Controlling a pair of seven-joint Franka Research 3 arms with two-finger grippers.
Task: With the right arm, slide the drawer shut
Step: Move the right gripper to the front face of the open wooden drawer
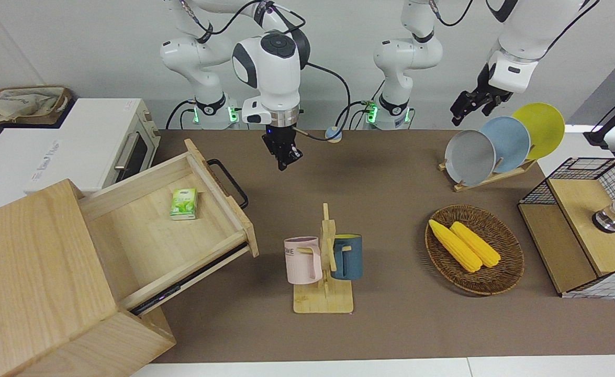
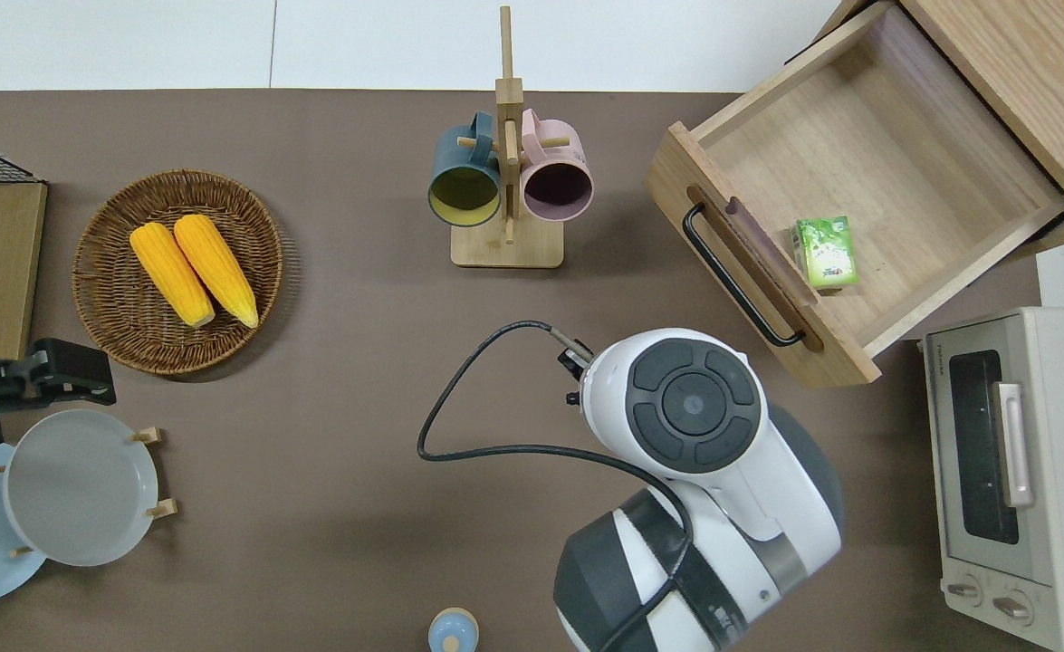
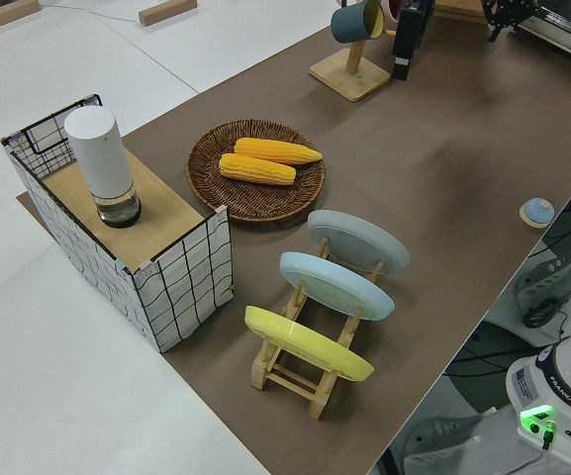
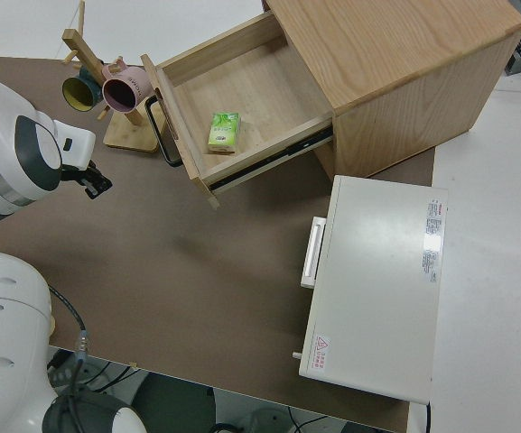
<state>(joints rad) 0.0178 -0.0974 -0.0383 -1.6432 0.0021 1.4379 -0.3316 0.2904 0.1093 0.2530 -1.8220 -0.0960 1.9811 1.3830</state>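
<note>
The drawer point(image 1: 145, 230) stands pulled far out of the pale wooden cabinet point(image 1: 30, 262) at the right arm's end of the table. Its black bar handle point(image 1: 228, 180) faces the middle of the table. A small green carton point(image 1: 183, 203) lies on the drawer floor near the front panel. In the overhead view the drawer point(image 2: 894, 154) and its handle point(image 2: 735, 281) show fully. My right gripper point(image 1: 286, 158) hangs pointing down over the bare brown mat, apart from the handle and holding nothing. The overhead view hides it under its own wrist. The left arm is parked.
A white toaster oven point(image 1: 103, 141) stands beside the cabinet, nearer to the robots. A wooden mug rack point(image 1: 324, 262) with two mugs stands mid-table. A wicker basket point(image 1: 474, 248) of corn, a plate rack point(image 1: 501, 144) and a wire box point(image 1: 579, 235) fill the left arm's end.
</note>
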